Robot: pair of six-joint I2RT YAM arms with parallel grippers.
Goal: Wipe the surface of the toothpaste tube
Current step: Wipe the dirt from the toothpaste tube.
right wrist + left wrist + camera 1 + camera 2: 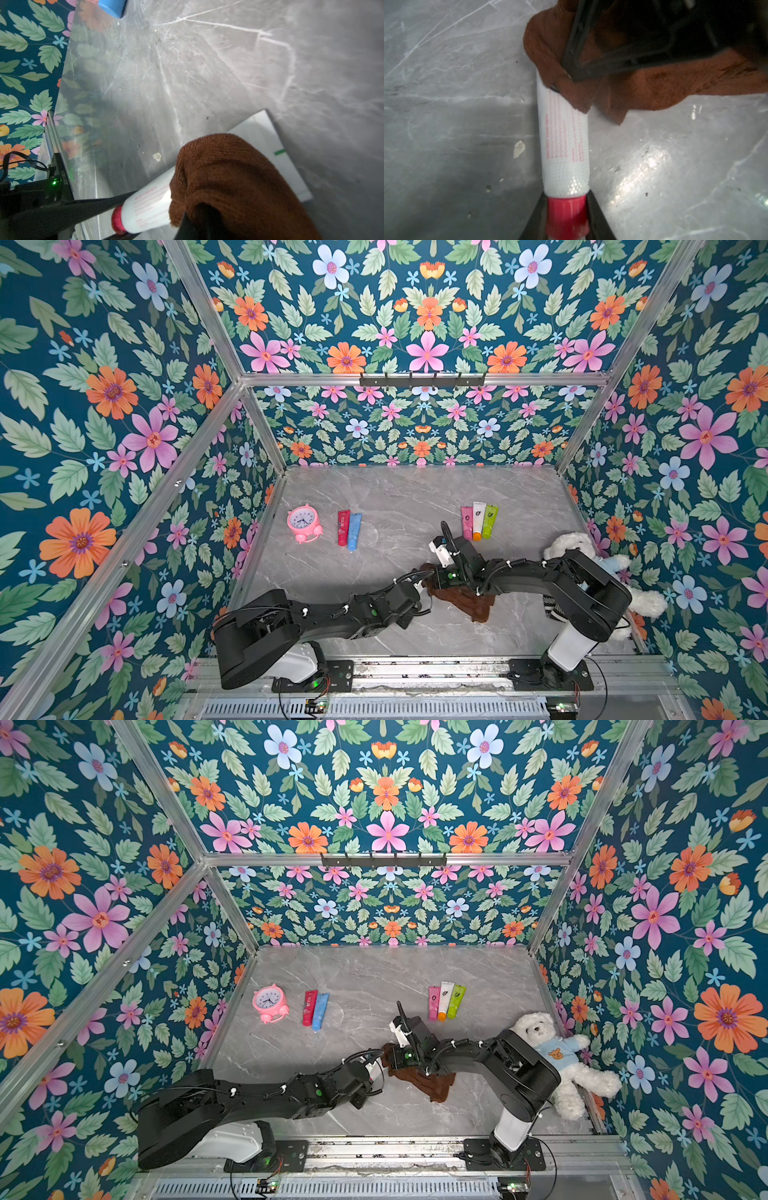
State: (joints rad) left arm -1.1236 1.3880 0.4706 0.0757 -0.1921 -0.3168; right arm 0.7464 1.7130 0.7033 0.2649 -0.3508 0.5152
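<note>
Marble tabletop (415, 489), bare toward rear wall (415, 427). Left gripper (566, 222) clamps toothpaste tube (563, 145) at its red cap (566, 205), front centre; right gripper (575, 70) pinches brown cloth (654, 89) over its far end. Tube largely hidden in both top views.

Pink line "PROTECT YOUR TEETH" printed lengthwise on white toothpaste tube (564, 145); last word read with some doubt. Remaining pink small print blurred, not readable.

2 overhead, 2 close wrist views
</note>
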